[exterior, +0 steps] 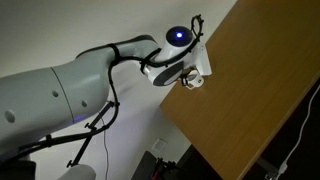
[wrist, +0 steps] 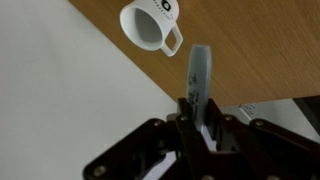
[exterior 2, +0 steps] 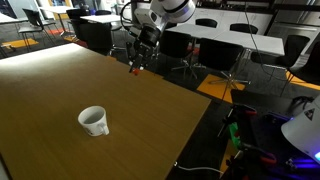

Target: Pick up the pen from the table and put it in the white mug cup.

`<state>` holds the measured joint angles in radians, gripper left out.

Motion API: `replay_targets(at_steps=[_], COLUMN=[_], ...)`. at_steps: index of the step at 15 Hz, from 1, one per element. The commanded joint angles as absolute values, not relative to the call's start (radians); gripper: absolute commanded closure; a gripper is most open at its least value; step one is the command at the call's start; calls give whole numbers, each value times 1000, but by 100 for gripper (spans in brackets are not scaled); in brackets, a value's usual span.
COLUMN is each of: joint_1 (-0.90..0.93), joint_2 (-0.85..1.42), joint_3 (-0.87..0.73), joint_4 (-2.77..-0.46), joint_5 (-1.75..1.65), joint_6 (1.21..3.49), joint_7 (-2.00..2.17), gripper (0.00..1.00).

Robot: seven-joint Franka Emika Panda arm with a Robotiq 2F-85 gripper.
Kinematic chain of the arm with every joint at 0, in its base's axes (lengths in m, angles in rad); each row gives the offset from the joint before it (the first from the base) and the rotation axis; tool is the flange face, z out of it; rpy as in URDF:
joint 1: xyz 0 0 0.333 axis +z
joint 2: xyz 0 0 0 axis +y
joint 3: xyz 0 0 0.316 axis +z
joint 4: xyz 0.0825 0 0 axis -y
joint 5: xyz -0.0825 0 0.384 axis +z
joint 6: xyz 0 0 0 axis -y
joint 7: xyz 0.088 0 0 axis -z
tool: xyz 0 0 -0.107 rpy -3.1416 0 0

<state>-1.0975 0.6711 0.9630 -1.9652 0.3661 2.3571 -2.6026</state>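
My gripper (wrist: 196, 112) is shut on the pen (wrist: 198, 72), which sticks out from between the fingers as a short stick and looks greyish in the wrist view. In an exterior view the gripper (exterior 2: 135, 64) hangs above the far edge of the table (exterior 2: 150, 125), with a red-orange tip (exterior 2: 133, 69) showing below the fingers. The white mug cup (exterior 2: 93, 121) stands upright on the table, well away from the gripper and nearer the camera. In the wrist view the mug (wrist: 150, 25) lies ahead of the pen, with its handle to the right. The mug looks empty.
In an exterior view the arm (exterior: 60, 95) reaches to the table's edge (exterior: 215, 95). Chairs and desks (exterior 2: 215, 45) stand beyond the table. Cables and equipment (exterior 2: 260, 135) are beside the table's side edge.
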Motion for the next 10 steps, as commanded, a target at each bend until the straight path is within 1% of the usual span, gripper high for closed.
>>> replay_targets(at_steps=[1,5,7,10], joint_1=[-1113,-1187,-1195,-1153], joint_2=[688,801,831,808], joint_3=[966,1059,1077,1031], joint_4=[-1973,-1949,-1947,-1942], joint_5=[326,237,236,323], joint_6=[2308,2259,2247,2229], joint_7=[-2603,-2603,-2603,-2603], gripper=[95,95,95,95])
